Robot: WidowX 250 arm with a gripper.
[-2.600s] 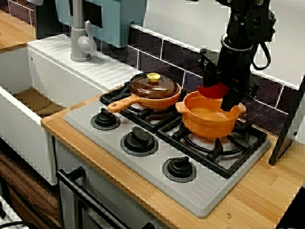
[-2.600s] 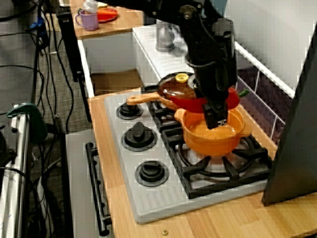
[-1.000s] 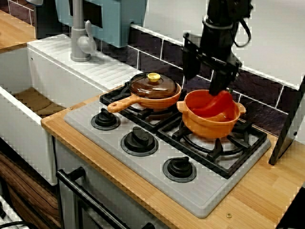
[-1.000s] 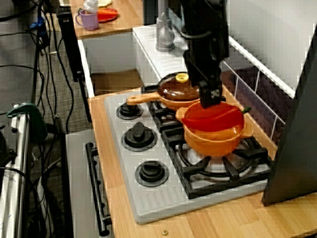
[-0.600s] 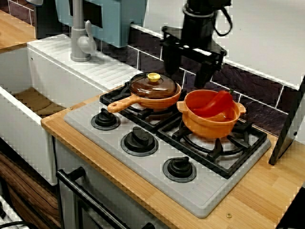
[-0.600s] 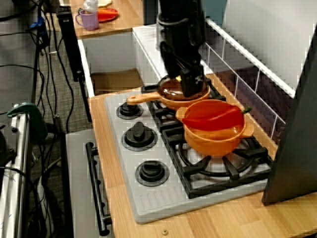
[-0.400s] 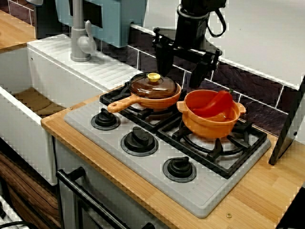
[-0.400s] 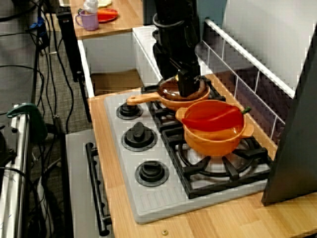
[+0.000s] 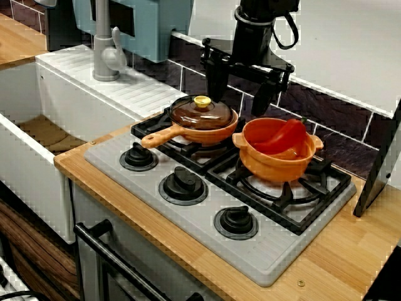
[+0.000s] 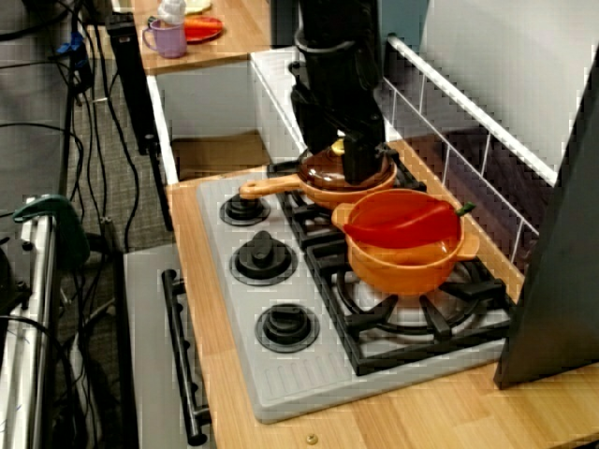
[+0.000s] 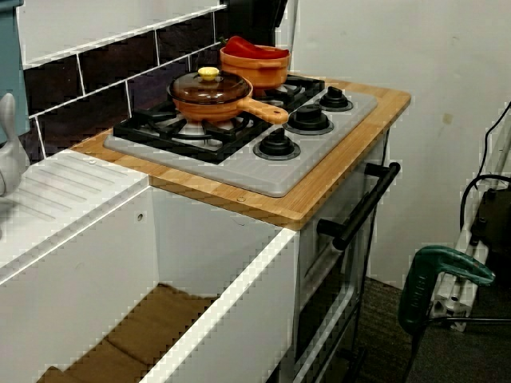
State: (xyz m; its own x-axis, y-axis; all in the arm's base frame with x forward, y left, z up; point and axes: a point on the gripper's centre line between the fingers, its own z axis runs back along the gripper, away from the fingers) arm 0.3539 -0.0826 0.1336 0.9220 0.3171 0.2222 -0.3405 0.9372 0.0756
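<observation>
Since 2.6 s back: claw (image 9: 240, 88) has let go of the red pepper (image 9: 280, 138), lifted clear of the orange pot (image 9: 272, 164) and shifted left toward the pan; almost no change over the last 0.4 s

Red pepper: lies inside the orange pot, slanted, upper end against the pot's far rim, green stem tip showing in the view from the side (image 10: 460, 207)

Orange pot: sits on the rear right burner grate, two small side handles, just beside the pan

Claw: fingers spread wide, nothing between them, pointing down; hangs above and behind the gap between pan and pot, touching neither. In the view from the side one finger (image 10: 360, 161) stands in front of the pan lid

Pan (image 9: 207, 133): orange, brown see-through lid (image 9: 203, 114) with yellow knob (image 9: 202, 100), long handle (image 9: 160, 137) pointing toward the front left

Hob (image 9: 269, 251): grey, black grates, three black dials (image 9: 183, 182) in a row along the front edge, set in a wooden desk (image 9: 351, 257)

Beyond: white sink unit with grey tap (image 9: 103, 44) to the left; purple mug (image 10: 168, 37) and red plate (image 10: 201, 28) on a far counter
</observation>
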